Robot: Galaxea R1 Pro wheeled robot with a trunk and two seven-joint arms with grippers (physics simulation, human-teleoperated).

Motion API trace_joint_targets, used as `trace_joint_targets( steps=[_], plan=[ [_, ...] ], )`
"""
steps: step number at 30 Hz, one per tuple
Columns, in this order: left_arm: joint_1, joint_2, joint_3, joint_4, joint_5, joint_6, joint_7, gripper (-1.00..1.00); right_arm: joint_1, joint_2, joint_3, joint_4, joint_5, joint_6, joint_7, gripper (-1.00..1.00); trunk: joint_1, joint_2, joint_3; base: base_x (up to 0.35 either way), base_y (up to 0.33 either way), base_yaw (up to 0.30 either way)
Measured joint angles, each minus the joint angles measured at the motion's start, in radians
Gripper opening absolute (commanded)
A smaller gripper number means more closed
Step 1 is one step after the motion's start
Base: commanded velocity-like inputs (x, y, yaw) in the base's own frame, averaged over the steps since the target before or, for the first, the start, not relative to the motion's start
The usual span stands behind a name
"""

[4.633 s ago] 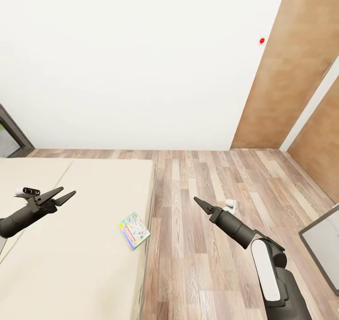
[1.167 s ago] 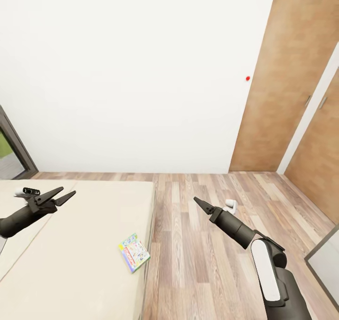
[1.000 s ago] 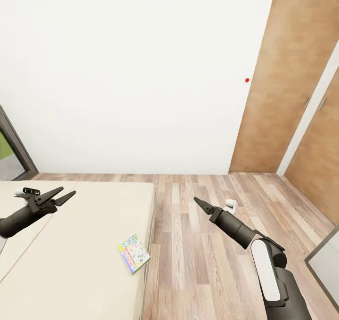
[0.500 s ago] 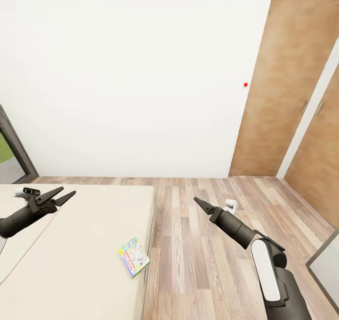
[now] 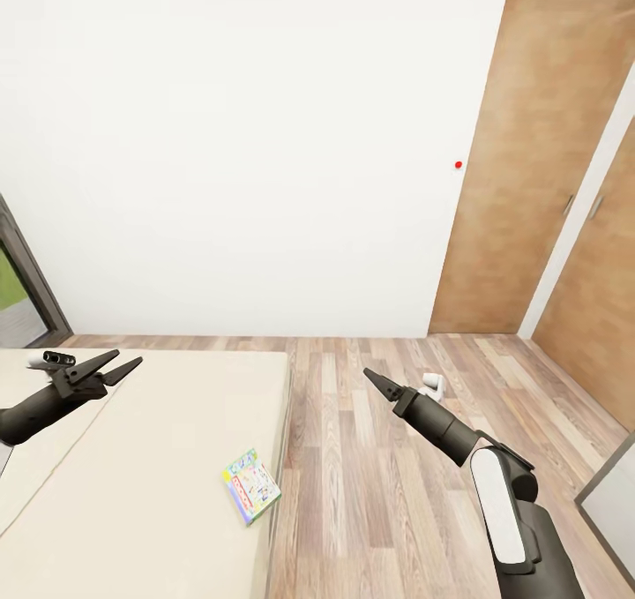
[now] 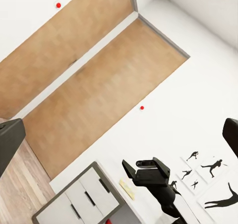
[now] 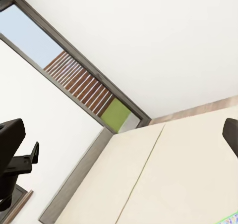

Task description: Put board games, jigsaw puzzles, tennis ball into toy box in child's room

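Floor [image 5: 379, 458]: wood planks, grey-brown grain, low sheen. Doors [image 5: 520, 167]: smooth matt wood veneer. Wall [image 5: 238, 140]: plain matt white. Bed [image 5: 132, 458] cover: cream cloth, matt, smooth w/ seam lines. Board game [image 5: 251, 484]: printed card, slight gloss. Right arm [image 5: 503, 511]: matt black w/ white plastic shell.

A cream-covered bed [image 5: 150, 458] carries 1 pale green board game [image 5: 251, 484] flat near its floor-side edge, while a small white part of the right arm shows against the wood-plank floor [image 5: 370, 493] beside it.
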Motion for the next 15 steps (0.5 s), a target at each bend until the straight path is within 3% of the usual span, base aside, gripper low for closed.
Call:
trace_joint_targets(
  steps=[15],
  plan=[
    [0.0, 0.0, 0.001, 0.0, 0.0, 0.0, 0.0, 1.0, 0.0, 0.0, -0.005, 0.0, -0.005, 0.0, 0.0, 1.0, 0.0, 0.0, 0.0, 0.0, 0.0, 0.0]
  ],
)
